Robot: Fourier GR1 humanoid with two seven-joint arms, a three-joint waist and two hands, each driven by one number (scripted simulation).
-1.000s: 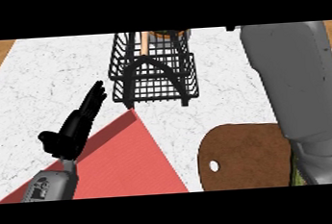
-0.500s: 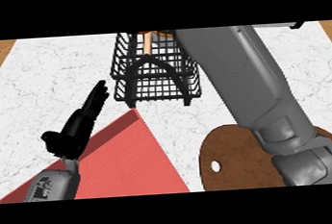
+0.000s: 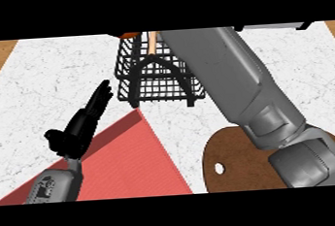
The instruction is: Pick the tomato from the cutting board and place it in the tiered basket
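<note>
- The tomato is barely showing: only an orange-red sliver at the top edge, just left of the basket, could be it, and I cannot tell that for sure.
- The right forearm is stretching from the lower right up over the basket's top; the right robot hand is lying out of view, so whether it is clasping anything cannot be told.
- Likely trouble: a release while the hand is sitting past the wire rim would be sending the tomato onto the bench instead of a tier; the forearm is also passing close by the basket's wires and could be nudging them.
- The left robot hand is resting with fingers straight and holding nothing, above the red mat.
- The round brown cutting board is showing no tomato on its visible part.
</note>
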